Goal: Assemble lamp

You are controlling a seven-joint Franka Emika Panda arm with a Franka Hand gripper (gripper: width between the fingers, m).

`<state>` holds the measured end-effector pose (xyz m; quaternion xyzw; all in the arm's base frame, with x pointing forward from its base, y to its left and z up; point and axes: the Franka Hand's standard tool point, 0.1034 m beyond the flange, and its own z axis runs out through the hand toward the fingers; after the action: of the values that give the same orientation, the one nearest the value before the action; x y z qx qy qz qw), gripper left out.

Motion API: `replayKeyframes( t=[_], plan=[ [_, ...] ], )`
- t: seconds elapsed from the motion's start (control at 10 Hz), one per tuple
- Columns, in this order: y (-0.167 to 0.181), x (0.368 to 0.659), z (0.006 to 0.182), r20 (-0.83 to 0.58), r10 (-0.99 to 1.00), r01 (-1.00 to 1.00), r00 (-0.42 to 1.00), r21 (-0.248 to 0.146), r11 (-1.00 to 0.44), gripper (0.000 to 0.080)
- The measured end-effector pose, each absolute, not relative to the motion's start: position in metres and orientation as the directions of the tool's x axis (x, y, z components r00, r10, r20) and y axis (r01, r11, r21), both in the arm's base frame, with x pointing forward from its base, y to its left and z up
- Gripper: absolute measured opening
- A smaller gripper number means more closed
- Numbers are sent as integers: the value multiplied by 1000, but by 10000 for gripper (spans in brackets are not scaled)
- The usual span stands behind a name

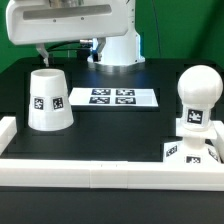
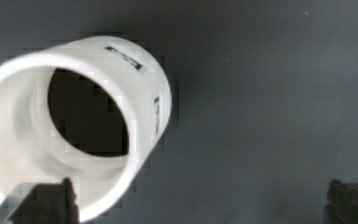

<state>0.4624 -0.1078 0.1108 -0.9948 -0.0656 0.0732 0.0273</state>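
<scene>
The tapered white shade (image 1: 49, 101) stands on the black table at the exterior view's left, narrow open end up, a tag on its side. In the wrist view the shade (image 2: 16, 110) shows from above with its dark hollow. My gripper (image 1: 45, 57) hangs just above the shade. It is open and empty (image 2: 197, 202), with one fingertip (image 2: 44, 200) over the shade's rim and the other far off over bare table. The round-topped bulb post (image 1: 198, 92) stands upright on the flared base (image 1: 193, 153) at the exterior view's right.
The marker board (image 1: 112, 97) lies flat at the back middle. The long white rail (image 1: 100, 171) runs along the front edge, with a raised end at the exterior view's left. The arm's white body (image 1: 120, 45) stands behind the marker board.
</scene>
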Motion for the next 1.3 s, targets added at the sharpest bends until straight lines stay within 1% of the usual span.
replayKeyframes(
  t=[0.3,0.5,0.7,0.8,0.9,1.0,1.1,1.2,1.3],
  plan=[
    [-114,455,90,-154,153,145,976,-61,-988,699],
    [-116,452,83,-165,154,146,974,-64,-987,699],
    [-117,450,80,-173,157,147,972,-69,-987,699],
    [-117,450,81,-177,158,147,972,-72,-987,578],
    [-116,450,80,-177,159,148,971,-72,-986,442],
    [-116,450,80,-178,160,149,971,-72,-986,442],
    [-116,450,80,-178,160,149,971,-72,-986,261],
    [-116,450,80,-178,160,149,971,-72,-986,127],
    [-115,451,81,-176,161,150,971,-72,-986,127]
  ],
)
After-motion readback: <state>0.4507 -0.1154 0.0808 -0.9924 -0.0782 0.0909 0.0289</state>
